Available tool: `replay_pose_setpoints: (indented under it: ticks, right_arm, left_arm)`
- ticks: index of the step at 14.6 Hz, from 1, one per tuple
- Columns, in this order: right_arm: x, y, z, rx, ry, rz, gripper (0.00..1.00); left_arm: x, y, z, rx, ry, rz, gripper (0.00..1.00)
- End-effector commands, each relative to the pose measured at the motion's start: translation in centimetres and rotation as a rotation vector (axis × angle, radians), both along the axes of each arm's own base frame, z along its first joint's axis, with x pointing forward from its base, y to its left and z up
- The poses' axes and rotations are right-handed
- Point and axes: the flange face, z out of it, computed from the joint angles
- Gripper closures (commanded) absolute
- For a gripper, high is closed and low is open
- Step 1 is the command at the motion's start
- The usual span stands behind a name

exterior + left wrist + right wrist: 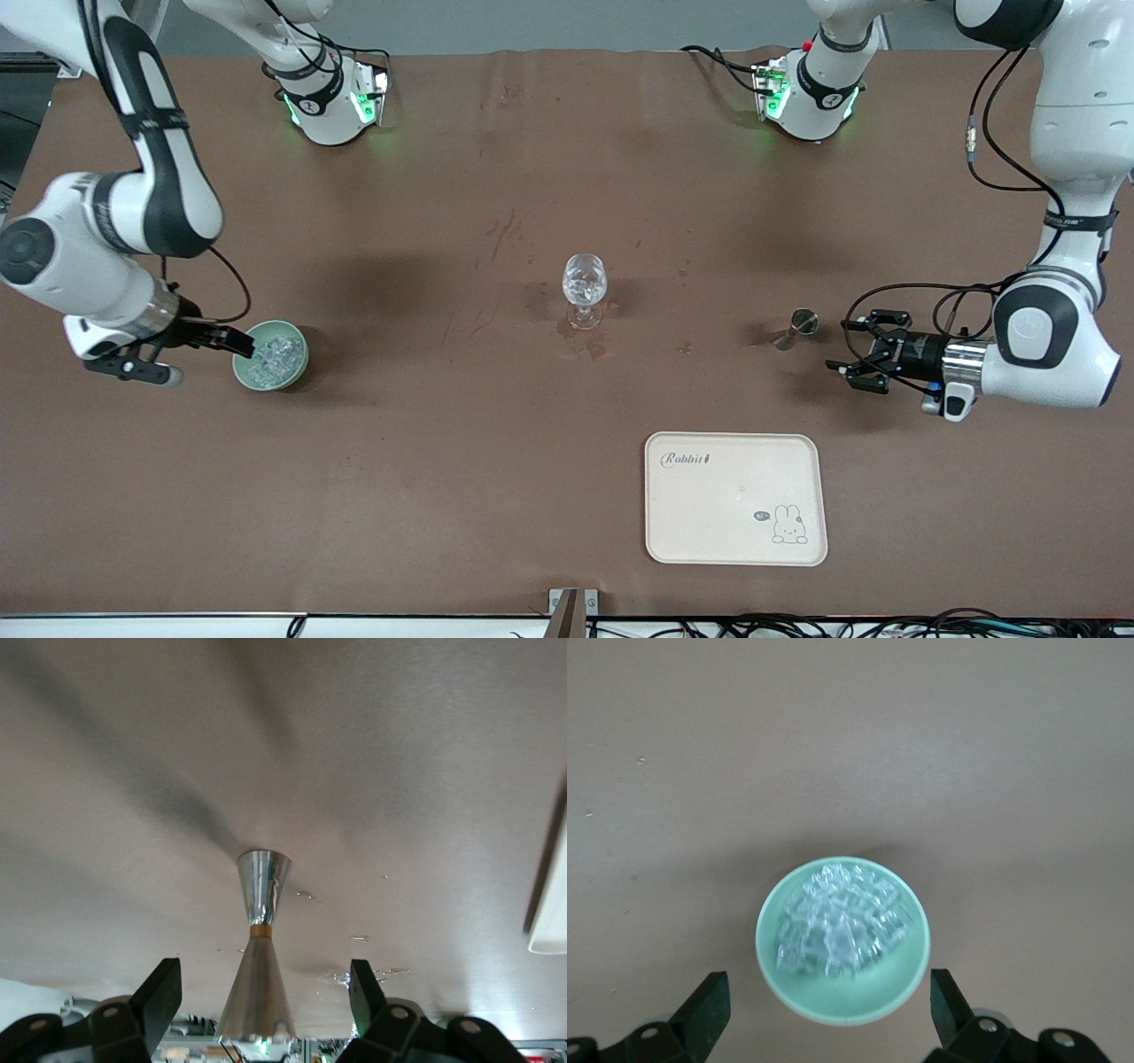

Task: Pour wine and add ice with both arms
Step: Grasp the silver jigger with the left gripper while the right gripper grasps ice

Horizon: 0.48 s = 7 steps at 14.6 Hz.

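Left gripper (852, 361) sits low at the left arm's end of the desk (443, 461), jaws spread and gripping nothing, lined up on the steel hourglass-shaped jigger (795, 327), which stands upright just ahead of them and untouched; in the left wrist view that jigger (258, 952) shows between the two fingers (158, 999), clear of both. At the right arm's end, the right gripper (213, 347) hangs beside the pale green bowl (296, 370), jaws wide and empty. The ice (275, 353) lies heaped in that bowl. Mid-desk stands the clear stemmed glass (584, 288), upright. The cream rabbit tray (735, 532) lies nearer the front camera
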Motion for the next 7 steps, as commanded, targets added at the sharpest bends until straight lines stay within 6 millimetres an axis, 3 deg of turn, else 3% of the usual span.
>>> replay_pose_setpoints:
  ticks: [1,3,7]
  right_arm:
    - [-1.2,0.2,-3.4,-0.012,-0.027,0.014,0.00]
    - [-1.2,0.2,-4.9,-0.012,-0.015,0.016,0.06]
    - [-1.5,1.2,-7.8,-0.016,-0.024,0.047,0.33]
  left_arm:
    - [0.0,-0.5,-1.6,-0.029,0.033,0.036,0.18]
    - [-0.3,-1.1,-3.1,-0.063,0.059,0.058,0.21]
    - [-1.3,-2.1,-4.3,-0.085,0.089,0.049,0.26]
